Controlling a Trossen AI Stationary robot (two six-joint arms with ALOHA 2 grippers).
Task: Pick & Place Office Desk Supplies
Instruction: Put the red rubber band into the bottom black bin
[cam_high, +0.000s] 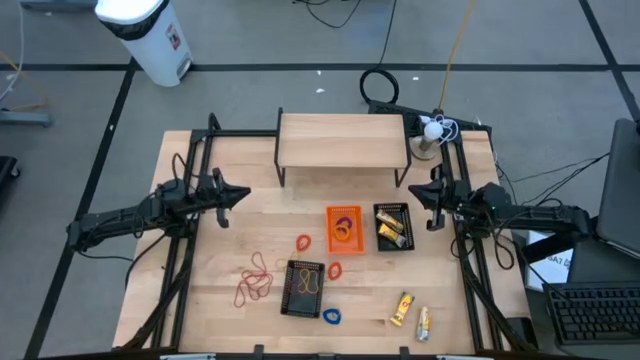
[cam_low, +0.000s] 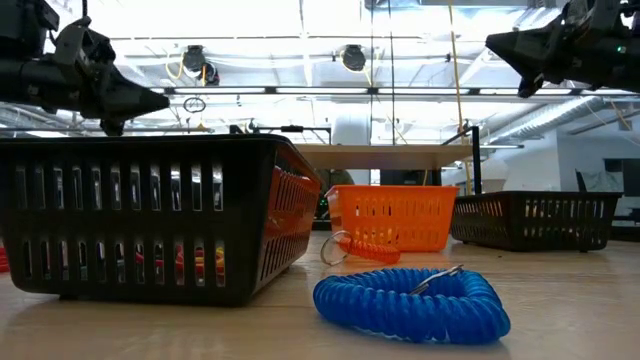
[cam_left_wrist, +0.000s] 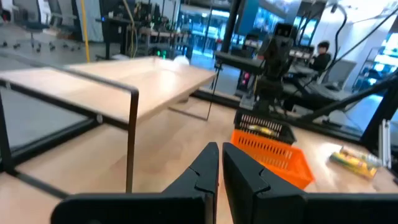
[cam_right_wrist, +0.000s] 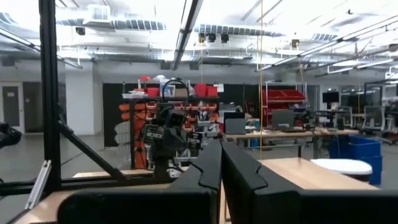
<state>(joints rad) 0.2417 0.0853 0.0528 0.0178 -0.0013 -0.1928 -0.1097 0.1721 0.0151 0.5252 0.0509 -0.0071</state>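
Both grippers hang above the table and hold nothing. My left gripper (cam_high: 243, 193) is at the left side, shut, pointing level toward the right (cam_left_wrist: 220, 163). My right gripper (cam_high: 416, 187) is at the right side, shut (cam_right_wrist: 221, 163). The supplies lie between and in front of them. Red and brown rubber bands (cam_high: 255, 281) lie loose on the table. Two orange coil rings (cam_high: 304, 243) (cam_high: 335, 270) and a blue coil ring (cam_high: 331, 316) (cam_low: 410, 303) lie near the baskets. Two yellow packets (cam_high: 402, 308) (cam_high: 424, 323) lie at the near right.
An orange basket (cam_high: 344, 229) with rings stands mid-table. Beside it is a black basket (cam_high: 394, 226) with yellow packets. A second black basket (cam_high: 304, 288) stands nearer the front. A wooden shelf (cam_high: 342, 140) stands at the far edge. A person (cam_left_wrist: 322, 53) sits beyond the table.
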